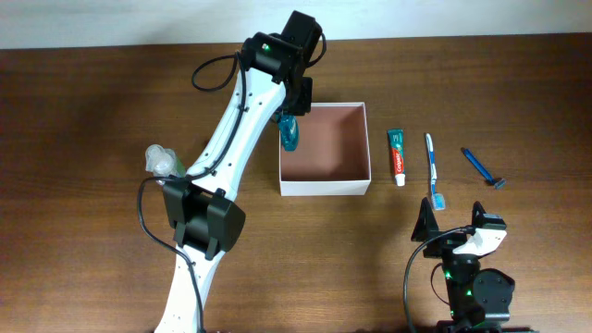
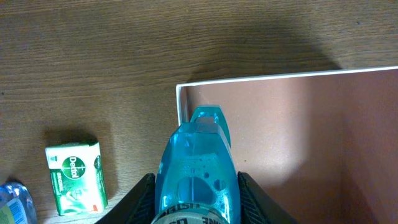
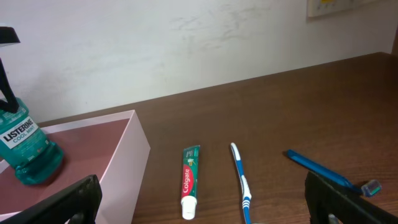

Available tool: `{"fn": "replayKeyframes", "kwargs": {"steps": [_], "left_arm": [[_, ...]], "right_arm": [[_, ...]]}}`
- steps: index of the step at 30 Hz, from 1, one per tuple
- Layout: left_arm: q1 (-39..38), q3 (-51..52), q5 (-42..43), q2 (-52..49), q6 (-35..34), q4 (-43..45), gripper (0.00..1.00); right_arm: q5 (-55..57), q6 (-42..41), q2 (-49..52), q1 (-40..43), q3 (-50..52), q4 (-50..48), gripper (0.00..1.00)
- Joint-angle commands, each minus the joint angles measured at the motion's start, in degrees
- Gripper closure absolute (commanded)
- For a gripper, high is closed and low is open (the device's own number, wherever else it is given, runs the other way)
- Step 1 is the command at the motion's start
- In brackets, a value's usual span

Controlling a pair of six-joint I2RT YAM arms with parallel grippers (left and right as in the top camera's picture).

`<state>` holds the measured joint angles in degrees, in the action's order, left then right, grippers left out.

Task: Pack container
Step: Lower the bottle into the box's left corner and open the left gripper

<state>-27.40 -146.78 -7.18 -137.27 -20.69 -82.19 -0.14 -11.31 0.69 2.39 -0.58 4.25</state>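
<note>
On your desk point(image 1: 92, 111), the container point(image 1: 326, 188) sits centrally, just left of the toothpaste point(image 1: 397, 155). Your left fingers point(image 2: 144, 196) pinch a blue mouthwash bottle point(image 2: 196, 174) just inside its left wall. Your right fingers point(image 3: 348, 199) stand spread wide.

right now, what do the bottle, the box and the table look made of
Bottle: clear teal plastic, glossy; bubbles show through it.
Box: thin matte white walls, reddish-brown inside, probably card.
Table: brown wood grain, slight sheen; real wood or laminate, can't tell.
</note>
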Motion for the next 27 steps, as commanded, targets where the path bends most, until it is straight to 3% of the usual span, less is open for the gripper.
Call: {"fn": "replayKeyframes", "kwargs": {"steps": [1,7,27], "left_arm": [[0.17,-0.24,-1.29,2.82,-0.70,0.39,0.83],[0.17,-0.24,-1.29,2.82,-0.70,0.72,0.78],[0.17,4.28,-1.29,2.05,-0.70,3.82,0.78]], "right_arm": [[-0.55,0.57,-0.48,0.35,0.26,0.28,0.01],[-0.52,0.55,-0.48,0.37,0.26,0.28,0.02],[-0.52,0.57,-0.48,0.37,0.26,0.28,0.01]]}}
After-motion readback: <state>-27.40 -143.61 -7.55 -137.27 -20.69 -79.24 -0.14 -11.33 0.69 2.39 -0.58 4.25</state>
